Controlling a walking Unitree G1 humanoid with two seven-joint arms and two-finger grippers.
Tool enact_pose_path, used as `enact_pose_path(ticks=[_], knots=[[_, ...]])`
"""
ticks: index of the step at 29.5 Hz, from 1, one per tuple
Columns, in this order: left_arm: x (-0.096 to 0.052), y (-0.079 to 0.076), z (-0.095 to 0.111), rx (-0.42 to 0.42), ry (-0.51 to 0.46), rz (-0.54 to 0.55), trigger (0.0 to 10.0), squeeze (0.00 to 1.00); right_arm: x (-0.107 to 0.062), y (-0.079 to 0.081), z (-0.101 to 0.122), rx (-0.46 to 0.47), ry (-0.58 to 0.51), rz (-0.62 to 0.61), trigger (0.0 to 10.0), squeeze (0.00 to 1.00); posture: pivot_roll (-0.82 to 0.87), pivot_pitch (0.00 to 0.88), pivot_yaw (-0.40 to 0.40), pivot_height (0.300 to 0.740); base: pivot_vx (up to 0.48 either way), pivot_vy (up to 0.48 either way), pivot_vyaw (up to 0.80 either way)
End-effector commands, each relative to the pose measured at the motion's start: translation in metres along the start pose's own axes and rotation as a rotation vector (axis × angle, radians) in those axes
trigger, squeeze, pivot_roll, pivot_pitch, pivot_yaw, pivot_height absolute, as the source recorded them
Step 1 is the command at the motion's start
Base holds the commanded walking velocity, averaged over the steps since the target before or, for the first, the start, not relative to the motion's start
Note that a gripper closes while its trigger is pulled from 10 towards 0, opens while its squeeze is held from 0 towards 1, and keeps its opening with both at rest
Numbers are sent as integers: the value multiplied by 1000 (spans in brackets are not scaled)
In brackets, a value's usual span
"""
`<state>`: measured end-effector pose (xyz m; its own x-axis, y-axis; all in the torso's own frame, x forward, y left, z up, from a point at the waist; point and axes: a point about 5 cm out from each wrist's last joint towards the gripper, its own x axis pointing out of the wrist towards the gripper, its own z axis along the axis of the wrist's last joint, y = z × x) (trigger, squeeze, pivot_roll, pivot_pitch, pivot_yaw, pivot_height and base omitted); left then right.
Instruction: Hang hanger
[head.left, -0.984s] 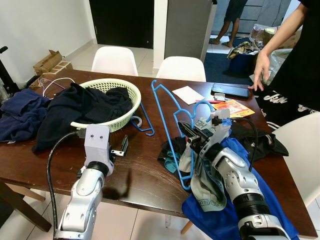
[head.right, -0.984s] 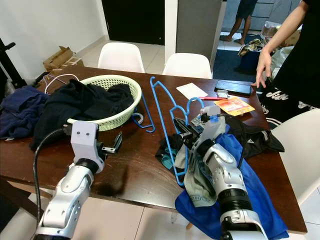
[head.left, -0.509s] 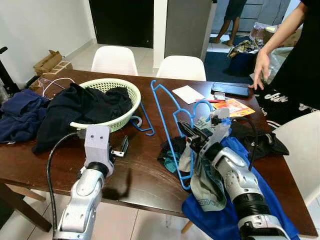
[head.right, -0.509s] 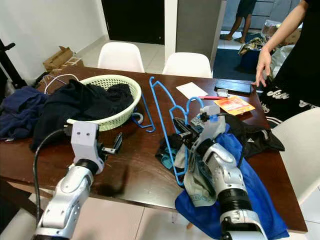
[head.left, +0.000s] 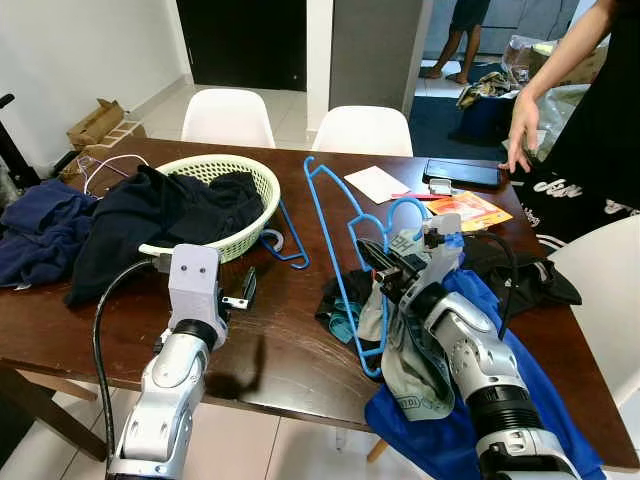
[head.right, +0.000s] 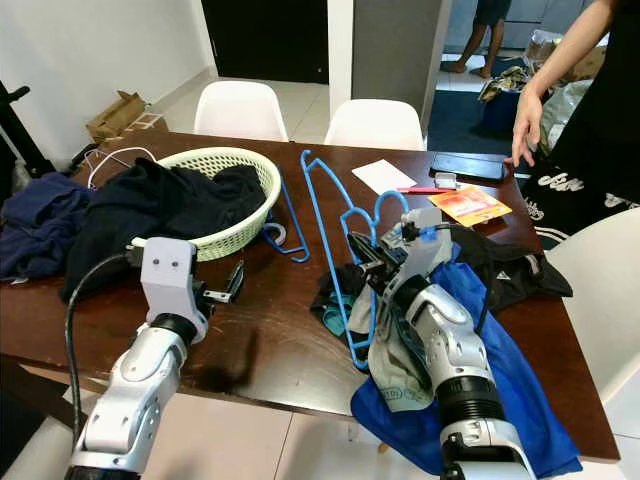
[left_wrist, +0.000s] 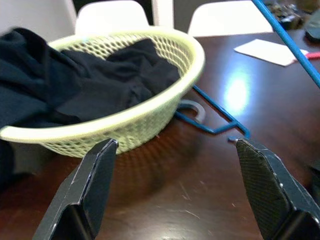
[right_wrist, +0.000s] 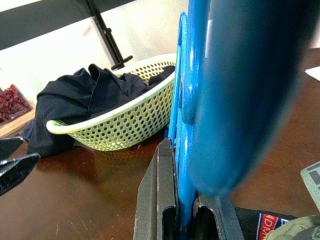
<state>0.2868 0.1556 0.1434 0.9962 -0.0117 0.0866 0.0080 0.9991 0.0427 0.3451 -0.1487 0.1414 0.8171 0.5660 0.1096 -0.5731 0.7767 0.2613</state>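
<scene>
My right gripper (head.left: 378, 260) is shut on a blue plastic hanger (head.left: 344, 292), pinched between its black fingers (right_wrist: 159, 200) over the middle of the dark wooden table (head.left: 290, 350). The hanger stands tilted, its long side running from the far table down toward the near edge, its hook (head.left: 405, 204) behind the gripper. A second blue hanger (head.left: 287, 245) lies flat beside the pale green basket (head.left: 262, 178). My left gripper (head.left: 245, 292) hovers open above the table just in front of the basket, with nothing between its fingers (left_wrist: 95, 185).
Dark clothes (head.left: 170, 215) fill the basket and spill left. Blue and black garments (head.left: 470, 400) lie under my right arm. A person stands at the right, hand (head.left: 520, 140) near a phone (head.left: 460, 172). White chairs (head.left: 362, 132) line the far side.
The head camera has shifted slightly. Both grippers and the held hanger stay in about the same place; the person's hand has risen a little.
</scene>
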Motion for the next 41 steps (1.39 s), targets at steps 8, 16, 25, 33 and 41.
enact_pose_path(ticks=[8,16,25,33,41], knots=[[9,71,39,102,-93,314,10000,0,1,6,-6,26,15,24,10000,0,58,49,14,740,0,0,0],[14,101,53,43,-124,415,10000,0,1,6,-7,27,21,20,10000,0,55,38,16,740,0,0,0],[30,130,46,-136,-65,407,10000,0,0,5,-7,27,25,12,10000,0,52,31,12,740,0,0,0],[55,156,50,-173,-24,408,10000,0,0,4,-7,18,29,5,10000,0,30,33,11,740,0,0,0],[62,189,81,-166,-89,430,10000,0,-1,0,-4,15,28,-19,10000,0,21,41,19,740,0,0,0]])
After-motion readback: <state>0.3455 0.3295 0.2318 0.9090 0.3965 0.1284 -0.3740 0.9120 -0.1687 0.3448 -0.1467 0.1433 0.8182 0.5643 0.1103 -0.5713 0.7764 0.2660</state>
